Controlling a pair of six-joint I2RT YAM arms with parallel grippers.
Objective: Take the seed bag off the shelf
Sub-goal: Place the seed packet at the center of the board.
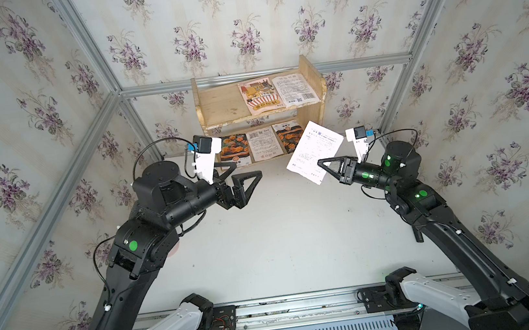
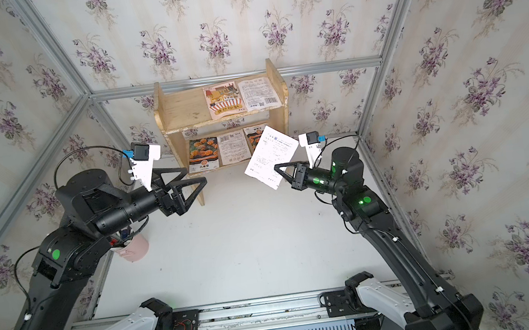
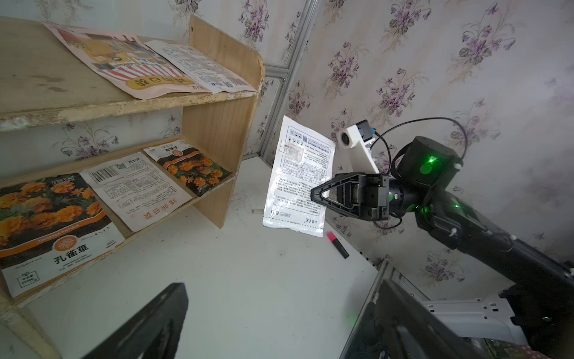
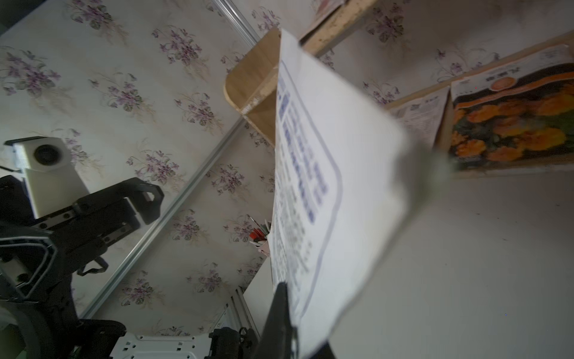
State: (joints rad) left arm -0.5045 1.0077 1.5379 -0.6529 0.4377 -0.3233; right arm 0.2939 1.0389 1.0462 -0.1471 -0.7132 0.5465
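Note:
The shelf (image 1: 222,106) (image 2: 182,110) of pale wood stands against the back wall, with its chipped edges close up in the left wrist view (image 3: 217,124). A white seed bag (image 1: 312,148) (image 2: 268,155) hangs in the air in front of the shelf's right side panel, printed back showing (image 3: 298,174) (image 4: 341,174). My right gripper (image 1: 320,162) (image 2: 277,167) (image 3: 313,194) (image 4: 295,310) is shut on the bag's right edge. My left gripper (image 1: 246,169) (image 2: 196,176) (image 3: 284,284) hovers open and empty before the shelf's left end, above the table.
Two packets (image 1: 260,96) lie on the top tier and three more (image 1: 234,149) on the lower one. A pink cup of pens (image 2: 133,246) stands under my left arm. A red marker (image 3: 337,244) lies by the right wall. Aluminium frame bars and papered walls close three sides.

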